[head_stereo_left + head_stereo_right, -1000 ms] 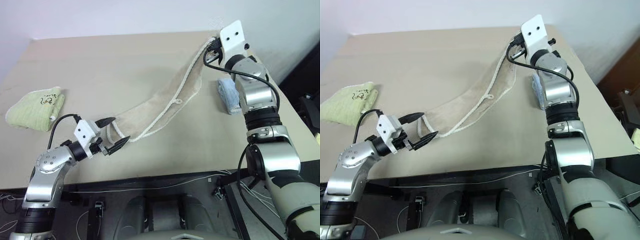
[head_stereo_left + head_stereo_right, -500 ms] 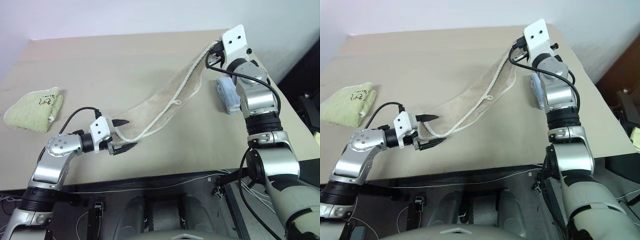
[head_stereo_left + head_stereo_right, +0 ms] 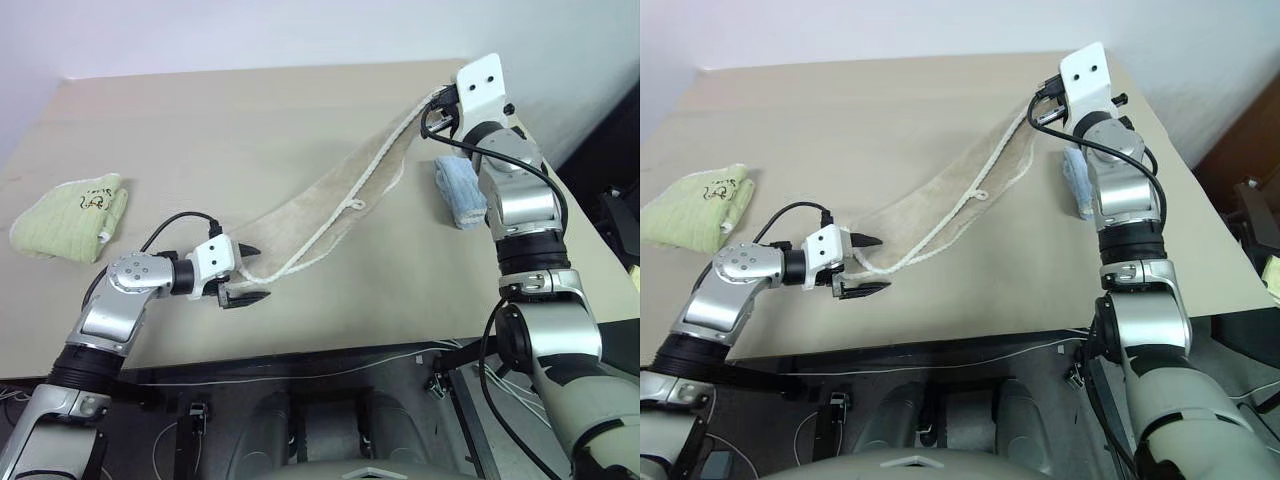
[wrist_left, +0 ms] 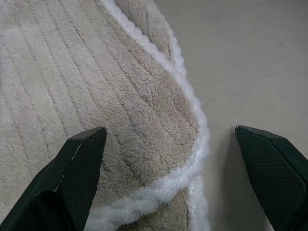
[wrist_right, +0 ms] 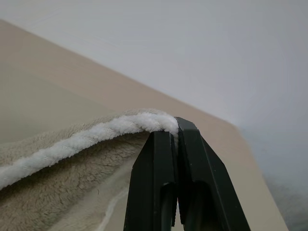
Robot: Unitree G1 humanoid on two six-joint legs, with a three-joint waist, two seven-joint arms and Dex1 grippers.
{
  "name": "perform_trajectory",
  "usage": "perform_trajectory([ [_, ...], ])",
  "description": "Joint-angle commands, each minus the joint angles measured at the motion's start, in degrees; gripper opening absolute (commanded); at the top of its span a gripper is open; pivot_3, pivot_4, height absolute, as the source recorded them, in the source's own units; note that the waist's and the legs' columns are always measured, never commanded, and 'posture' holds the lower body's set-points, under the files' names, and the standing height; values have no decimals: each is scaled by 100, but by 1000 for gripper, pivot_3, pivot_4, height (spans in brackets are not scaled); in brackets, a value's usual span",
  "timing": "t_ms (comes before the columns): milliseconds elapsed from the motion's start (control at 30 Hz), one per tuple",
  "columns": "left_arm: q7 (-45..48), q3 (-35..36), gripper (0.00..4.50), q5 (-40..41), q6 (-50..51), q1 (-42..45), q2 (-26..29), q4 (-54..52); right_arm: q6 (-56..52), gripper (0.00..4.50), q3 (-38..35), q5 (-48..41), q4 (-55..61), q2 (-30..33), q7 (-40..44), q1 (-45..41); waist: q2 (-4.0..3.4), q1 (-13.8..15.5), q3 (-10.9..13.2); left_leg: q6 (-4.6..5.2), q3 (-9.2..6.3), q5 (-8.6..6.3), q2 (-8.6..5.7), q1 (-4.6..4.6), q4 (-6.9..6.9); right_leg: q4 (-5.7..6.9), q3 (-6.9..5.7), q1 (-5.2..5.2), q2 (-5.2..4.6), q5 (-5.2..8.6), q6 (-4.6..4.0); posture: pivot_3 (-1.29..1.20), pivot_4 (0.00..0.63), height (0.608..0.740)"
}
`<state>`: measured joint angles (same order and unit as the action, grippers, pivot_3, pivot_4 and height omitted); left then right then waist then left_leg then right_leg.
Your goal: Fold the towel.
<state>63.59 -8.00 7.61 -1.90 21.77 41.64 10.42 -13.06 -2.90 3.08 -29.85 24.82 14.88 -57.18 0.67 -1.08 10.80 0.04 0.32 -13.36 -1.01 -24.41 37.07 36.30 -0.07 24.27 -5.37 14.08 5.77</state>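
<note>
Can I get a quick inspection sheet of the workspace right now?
Surface: tan table, flat, bare around the work.
Job's things: beige towel stretched diagonally, far corner lifted, near end lying on the table.
Clutter: folded green towel near the table's left edge; folded blue towel beside the right arm.
End effectors: left end effector open, fingers straddling the towel's near white-edged corner; right end effector shut on the towel's corded edge, held above the table.
Cables: black cable looping over the left wrist; white wires below the table's front edge.
Surroundings: pale wall behind the table.
</note>
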Motion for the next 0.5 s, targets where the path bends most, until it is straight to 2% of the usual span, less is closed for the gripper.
perform_trajectory([
  [33,-164,-48,4500,-354,-296,107,7,465,104,10,-97,-6,267,101,-69,-68,0,5,0,0,-1,0,1,2,3,5,0,-2,0,0,0,0,150,740],
  [167,-58,-79,4500,-217,-295,122,-76,577,100,10,-105,-14,269,93,-73,-60,-1,3,-1,5,-1,11,1,14,8,19,1,-10,-1,-1,-1,0,150,740],
  [200,92,-70,4110,-76,-195,86,-81,550,106,0,-101,-12,263,90,-75,-57,-1,5,-1,6,-1,14,1,18,9,24,1,-13,-2,-1,-1,0,150,740],
  [367,368,21,2732,152,5,-84,-1,479,133,0,-46,19,265,76,-41,-27,-1,-6,-1,7,-2,15,1,28,10,30,2,-20,-2,0,-1,0,150,740],
  [400,415,98,2308,265,-21,-109,-23,486,129,0,-46,18,265,74,-41,-27,-1,-6,-1,7,-2,15,1,28,9,30,2,-19,-3,0,-1,0,150,740],
  [500,492,312,1399,685,227,-164,-107,318,155,0,-17,38,255,72,-32,-21,-1,-13,-1,7,-2,15,3,28,8,30,2,-17,-3,0,-1,0,150,740],
])
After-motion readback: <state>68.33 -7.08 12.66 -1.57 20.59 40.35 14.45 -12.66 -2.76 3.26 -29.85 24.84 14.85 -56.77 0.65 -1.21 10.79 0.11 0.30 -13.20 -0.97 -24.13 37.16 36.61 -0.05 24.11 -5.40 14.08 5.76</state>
